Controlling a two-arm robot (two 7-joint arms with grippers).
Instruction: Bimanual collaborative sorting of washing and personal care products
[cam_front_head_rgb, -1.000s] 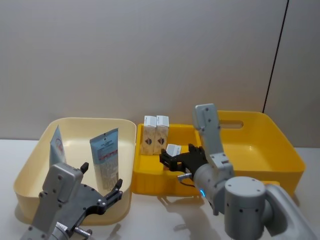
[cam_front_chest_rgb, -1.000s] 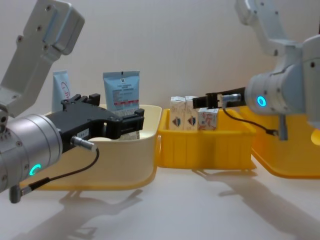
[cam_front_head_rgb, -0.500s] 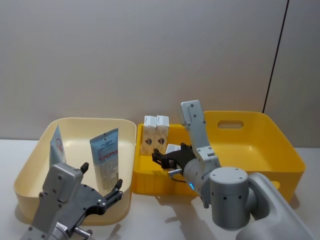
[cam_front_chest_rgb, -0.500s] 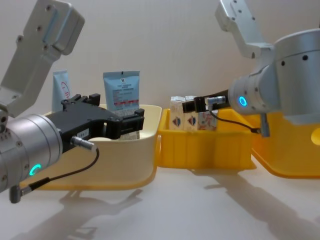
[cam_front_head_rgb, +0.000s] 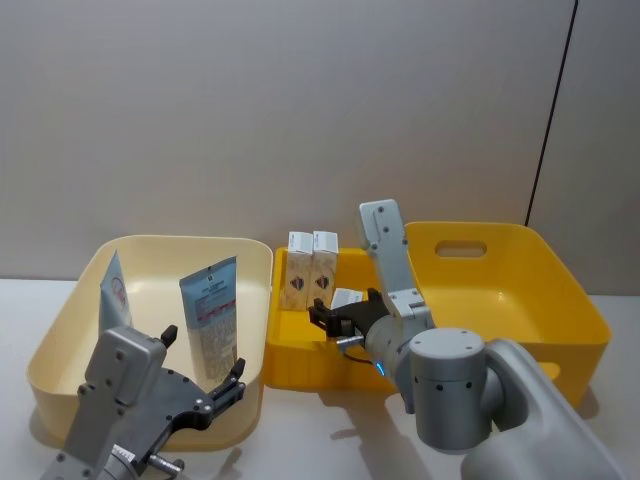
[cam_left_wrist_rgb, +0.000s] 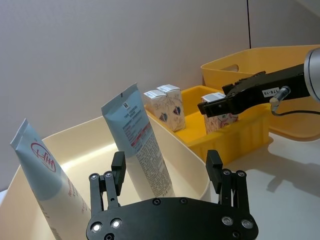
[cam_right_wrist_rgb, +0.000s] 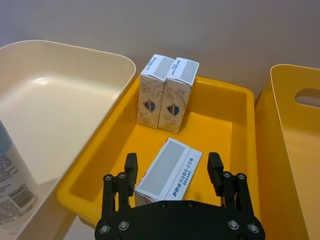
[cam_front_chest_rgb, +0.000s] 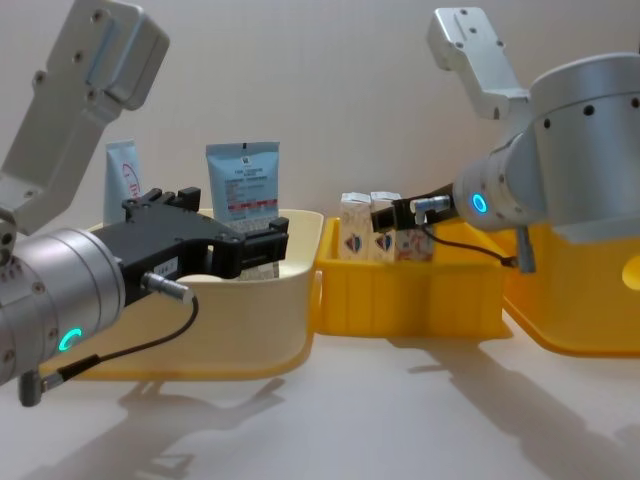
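My right gripper (cam_right_wrist_rgb: 173, 170) is open at a small cream carton (cam_right_wrist_rgb: 167, 175) that lies on the floor of the small yellow bin (cam_right_wrist_rgb: 227, 122). Two more cream cartons (cam_right_wrist_rgb: 165, 100) stand upright together at that bin's back wall, just beyond the lying one (cam_front_chest_rgb: 405, 242). A light-blue pouch (cam_front_head_rgb: 212, 315) and a blue-white tube (cam_front_head_rgb: 114, 295) lean upright inside the cream bin (cam_front_head_rgb: 55, 345). My left gripper (cam_left_wrist_rgb: 166, 170) hangs open and empty at the near side of the cream bin, facing the pouch (cam_left_wrist_rgb: 140, 145) and the tube (cam_left_wrist_rgb: 45, 170).
A large yellow bin (cam_front_head_rgb: 520, 290) with a handle slot stands to the right of the small one. The three bins sit side by side against a plain wall. Bare white tabletop (cam_front_chest_rgb: 400, 420) lies in front of them.
My right gripper has moved a little leftward and down over the small yellow bin. The left arm has not moved.
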